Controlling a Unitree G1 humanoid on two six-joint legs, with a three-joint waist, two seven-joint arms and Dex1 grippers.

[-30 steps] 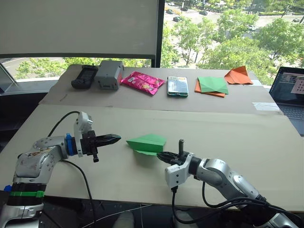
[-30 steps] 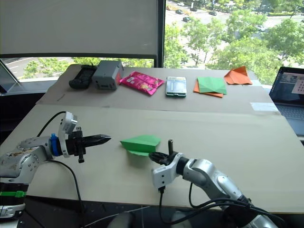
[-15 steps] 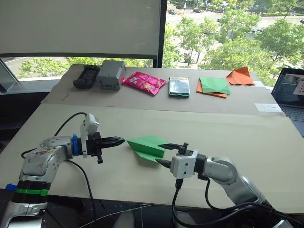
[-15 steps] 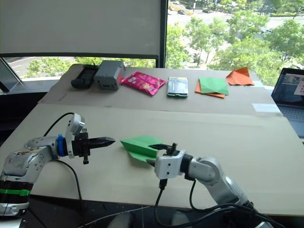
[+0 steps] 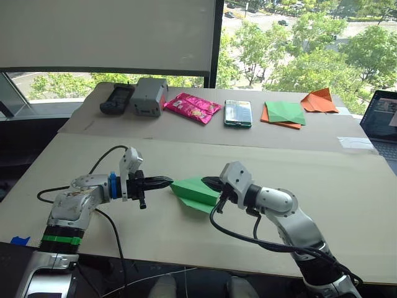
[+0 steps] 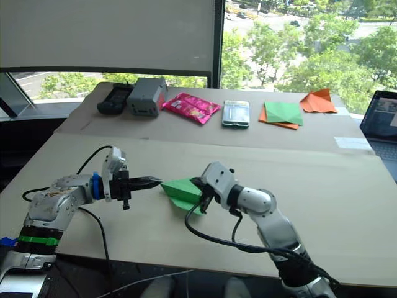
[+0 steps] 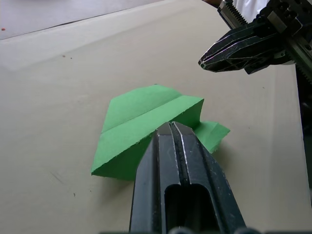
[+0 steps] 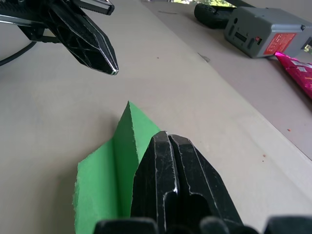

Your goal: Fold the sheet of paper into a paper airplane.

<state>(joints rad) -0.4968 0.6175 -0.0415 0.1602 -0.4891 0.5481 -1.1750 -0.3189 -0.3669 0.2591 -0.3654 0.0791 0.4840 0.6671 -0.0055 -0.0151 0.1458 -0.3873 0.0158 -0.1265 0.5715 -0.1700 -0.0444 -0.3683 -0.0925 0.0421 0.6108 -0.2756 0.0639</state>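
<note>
Green paper airplane sits on the near part of the counter, a pointed wedge with its nose toward the robot's left and one folded flap raised along the middle. Both arms are right on it, one from each side.

Left gripper comes in level from the left, its tip at the nose of the wedge. In the left wrist view the jaws are pressed flat together with the green paper just past the tip; whether they touch the paper, I can't tell, and they have nothing between them.

Right gripper is at the wide end, over the far edge of the paper. Its own wrist view shows its jaws closed tight too, tip resting at or just above the raised green fold, nothing pinched.

Along the back strip of the counter, left to right: a black remote, a grey box, a pink packet, a small clear-topped case, a green-and-orange pair of sheets, and an orange paper plane. A laptop sits at the far right edge.
</note>
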